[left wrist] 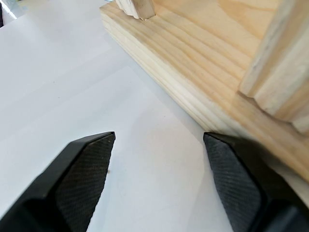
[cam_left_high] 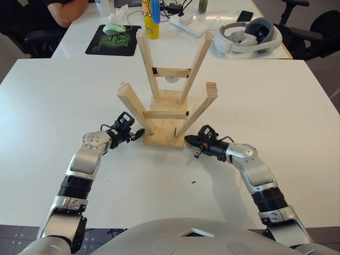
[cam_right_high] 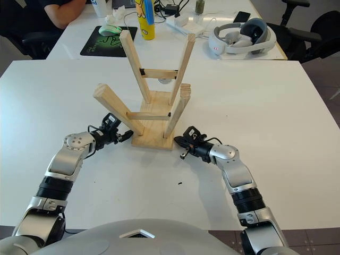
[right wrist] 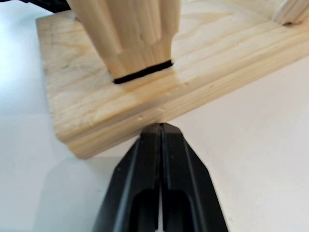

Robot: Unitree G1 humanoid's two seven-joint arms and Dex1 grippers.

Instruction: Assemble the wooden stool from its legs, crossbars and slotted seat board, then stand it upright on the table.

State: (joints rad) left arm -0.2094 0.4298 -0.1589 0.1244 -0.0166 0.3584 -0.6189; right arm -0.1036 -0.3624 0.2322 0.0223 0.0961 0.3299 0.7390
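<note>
Both arms extend forward with elbows bent outward, forearms angling inward so the two hands face each other near the middle of the scene. The left hand (cam_left_high: 140, 133) holds its two black fingers (left wrist: 87, 164) spread wide apart. The right hand (cam_left_high: 189, 141), wrist held low, has its fingers (right wrist: 145, 159) pressed together into one closed tip.

White headset (cam_left_high: 247, 38), yellow bottle (cam_left_high: 152, 21), mouse (cam_left_high: 114, 28) on mouse pad (cam_left_high: 105, 48)

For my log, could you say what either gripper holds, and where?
Nothing is held: left gripper open beside the seat board, right gripper shut empty at its edge.
</note>
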